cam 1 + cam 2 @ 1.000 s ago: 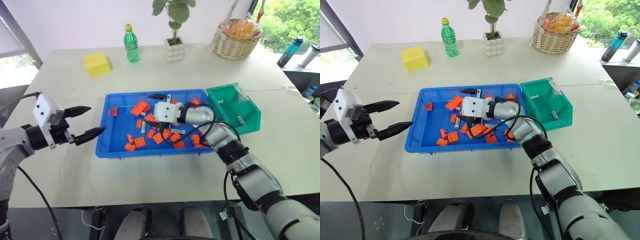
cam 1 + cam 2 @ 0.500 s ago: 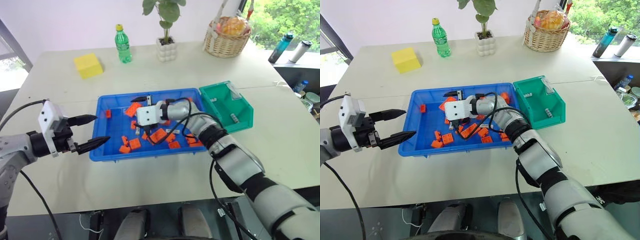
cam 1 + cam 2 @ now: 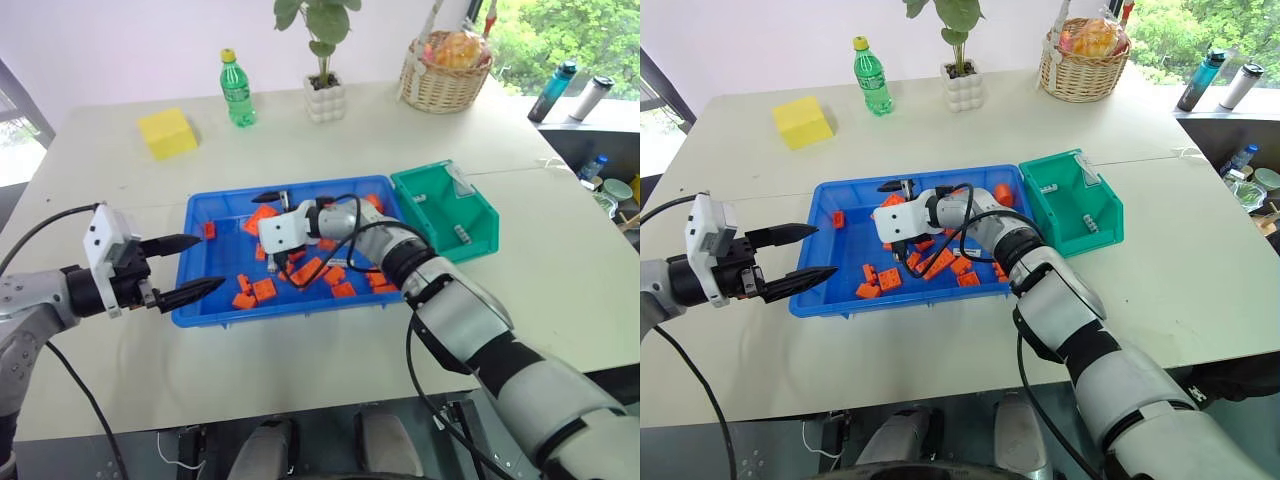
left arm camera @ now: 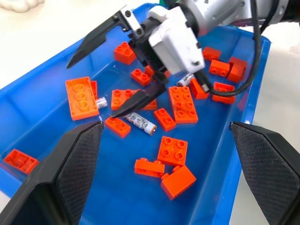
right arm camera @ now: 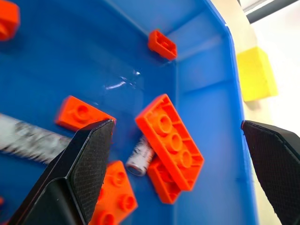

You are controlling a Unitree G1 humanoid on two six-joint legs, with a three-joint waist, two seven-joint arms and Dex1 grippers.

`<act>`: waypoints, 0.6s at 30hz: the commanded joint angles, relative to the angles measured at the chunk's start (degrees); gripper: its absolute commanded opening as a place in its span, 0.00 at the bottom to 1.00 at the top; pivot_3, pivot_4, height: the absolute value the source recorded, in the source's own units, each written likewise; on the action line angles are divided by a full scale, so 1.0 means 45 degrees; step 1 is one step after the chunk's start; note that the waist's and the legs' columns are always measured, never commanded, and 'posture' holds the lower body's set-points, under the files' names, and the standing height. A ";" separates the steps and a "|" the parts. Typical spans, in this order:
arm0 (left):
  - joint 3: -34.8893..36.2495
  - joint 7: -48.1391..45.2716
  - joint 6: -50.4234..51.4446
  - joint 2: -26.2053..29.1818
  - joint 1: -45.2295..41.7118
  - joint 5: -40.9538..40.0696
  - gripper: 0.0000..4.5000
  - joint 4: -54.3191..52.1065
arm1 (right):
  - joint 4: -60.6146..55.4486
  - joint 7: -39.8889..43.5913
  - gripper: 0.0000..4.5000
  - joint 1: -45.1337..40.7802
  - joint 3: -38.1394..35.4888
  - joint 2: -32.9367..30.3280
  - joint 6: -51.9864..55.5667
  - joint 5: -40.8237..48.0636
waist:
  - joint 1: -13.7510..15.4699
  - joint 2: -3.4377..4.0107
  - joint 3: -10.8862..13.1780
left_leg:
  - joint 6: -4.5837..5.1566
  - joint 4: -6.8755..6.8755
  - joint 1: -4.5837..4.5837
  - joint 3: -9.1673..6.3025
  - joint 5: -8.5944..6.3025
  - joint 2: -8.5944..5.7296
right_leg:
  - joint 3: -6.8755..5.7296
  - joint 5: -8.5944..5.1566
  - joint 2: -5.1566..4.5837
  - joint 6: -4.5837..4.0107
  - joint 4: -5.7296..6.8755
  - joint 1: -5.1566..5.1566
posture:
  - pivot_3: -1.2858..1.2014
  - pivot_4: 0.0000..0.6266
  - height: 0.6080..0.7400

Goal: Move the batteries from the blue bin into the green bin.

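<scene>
While the right gripper (image 4: 123,63) hangs low inside the blue bin (image 3: 222,307) with its 2 black fingers spread wide and nothing between them, one of the batteries (image 4: 139,123) lies on the bin floor just under its lower fingertip, among orange bricks (image 4: 180,103). Another battery (image 5: 139,155) sits ahead of that gripper, half tucked under a long orange brick. Off the bin's near-left rim, the left gripper (image 3: 185,267) hovers over the table (image 3: 300,370), fingers also apart and empty. Beyond the right arm, touching the blue bin's right end, stands the green bin (image 3: 482,235) with 2 batteries in it.
</scene>
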 commanded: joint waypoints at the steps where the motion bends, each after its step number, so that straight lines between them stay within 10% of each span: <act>1: 0.0250 0.0134 -0.0221 -0.0008 -0.0046 -0.0046 1.00 -0.0401 | 0.0277 -0.0717 0.99 -0.0606 0.0130 0.0357 0.0114 -0.0406 | 0.0000 0.0001 0.0001 | 0.0000 0.0000 0.0000 -0.0002 0.0000 0.0000 | 0.0000 0.0000 0.0001 0.0000 0.0001 -0.0002 | 0.52 0.24 0.98; 9: 0.0119 0.0317 -0.0204 -0.0052 -0.0248 -0.0047 1.00 -0.0446 | 0.0757 -0.1719 0.94 -0.0939 0.0380 0.0814 0.0243 -0.1097 | 0.0000 0.0002 0.0001 | -0.0004 0.0002 0.0000 -0.0026 0.0000 0.0000 | 0.0002 0.0000 0.0012 0.0000 0.0001 -0.0015 | 0.52 0.24 0.98; 18: 0.0005 0.0322 -0.0321 -0.0030 -0.0512 0.0047 1.00 -0.0196 | 0.0602 -0.1595 0.04 -0.0815 -0.0007 0.1063 0.0056 -0.0707 | -0.0016 0.0003 0.0002 | -0.0014 0.0005 0.0000 -0.0067 0.0002 -0.0002 | 0.0002 0.0001 0.0025 -0.0001 0.0002 -0.0023 | 0.52 0.24 0.98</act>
